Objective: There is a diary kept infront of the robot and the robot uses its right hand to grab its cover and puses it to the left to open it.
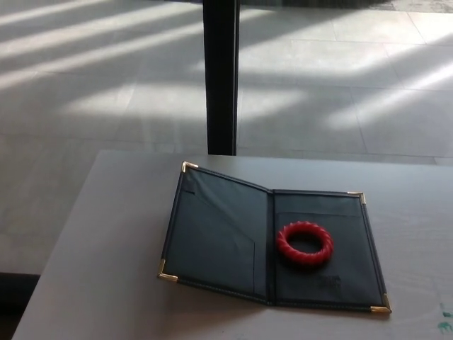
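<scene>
Dark open diary [233,241], gold corners, red ring [304,244] inside.

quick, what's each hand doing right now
Left hand: not in view.
Right hand: not in view. The diary lies open on the table.

Tiled sunlit hall [106,92], grey table [106,248]

Dim foreground, slightly soft focus — bright slanting sunlight bands across the grey tiled floor [106,85]; faint shadow under the raised cover of the open dark leather diary [226,234].
</scene>
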